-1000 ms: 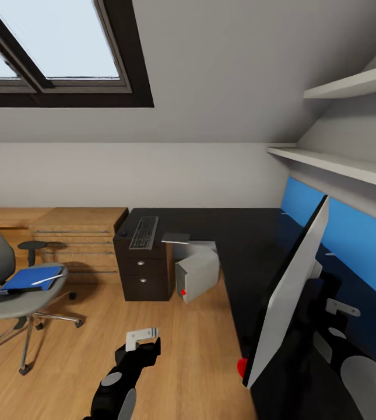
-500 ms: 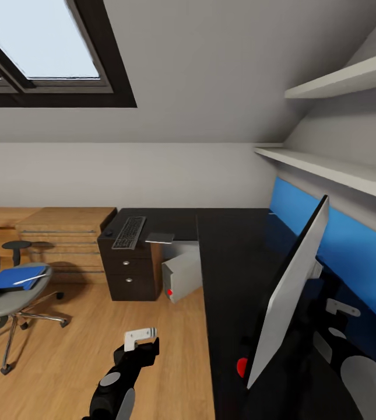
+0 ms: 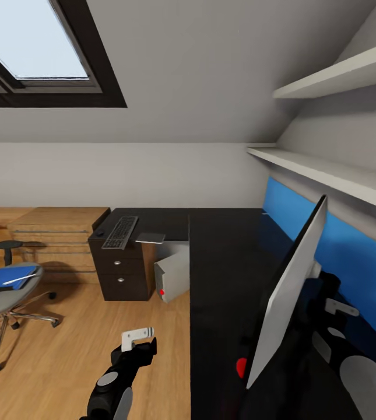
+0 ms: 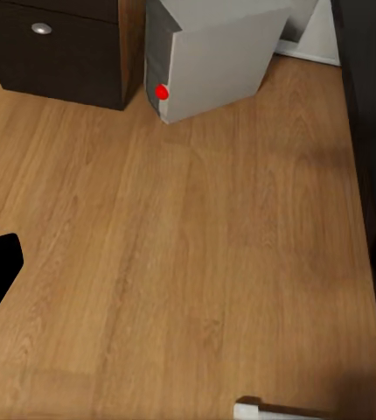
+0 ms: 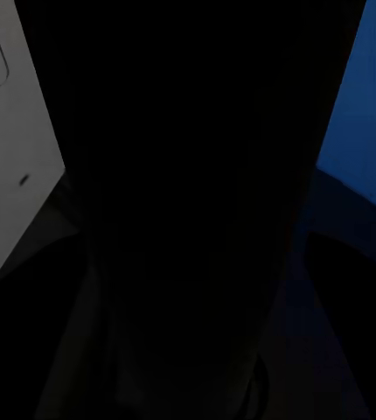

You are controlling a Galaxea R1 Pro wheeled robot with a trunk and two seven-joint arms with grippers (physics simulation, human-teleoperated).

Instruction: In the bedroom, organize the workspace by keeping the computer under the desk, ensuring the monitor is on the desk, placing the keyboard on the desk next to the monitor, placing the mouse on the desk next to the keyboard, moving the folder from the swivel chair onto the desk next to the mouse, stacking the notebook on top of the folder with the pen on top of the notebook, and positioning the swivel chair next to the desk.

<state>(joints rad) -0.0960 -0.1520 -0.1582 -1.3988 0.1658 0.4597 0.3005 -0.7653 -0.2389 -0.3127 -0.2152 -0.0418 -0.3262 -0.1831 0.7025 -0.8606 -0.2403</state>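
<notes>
The monitor (image 3: 290, 291) is tilted over the desk's near right end, its grey back toward me and a red dot at its lower corner. My right gripper (image 3: 340, 309) is behind it by the black stand, apparently shut on it. The black desk (image 3: 222, 256) carries the keyboard (image 3: 120, 232), a small dark mouse (image 3: 99, 233) and a flat grey notebook (image 3: 151, 237) at its far left. The computer (image 3: 172, 274) (image 4: 214, 61) stands under the desk. The blue folder (image 3: 4, 277) and the white pen (image 3: 18, 280) lie on the swivel chair (image 3: 4, 300). My left gripper (image 3: 138, 339) hangs open over the floor.
A low light-wood chest of drawers (image 3: 56, 233) stands against the back wall left of the desk's dark drawers (image 3: 118, 271). Two white shelves (image 3: 327, 169) and a blue wall panel (image 3: 351, 262) run along the right. Wood floor (image 4: 197, 262) lies open between chair and desk.
The camera has swung right, so the room has slid left in the picture. The monitor and my right arm keep their place in the view, moving along with me. The left arm holds its pose.
</notes>
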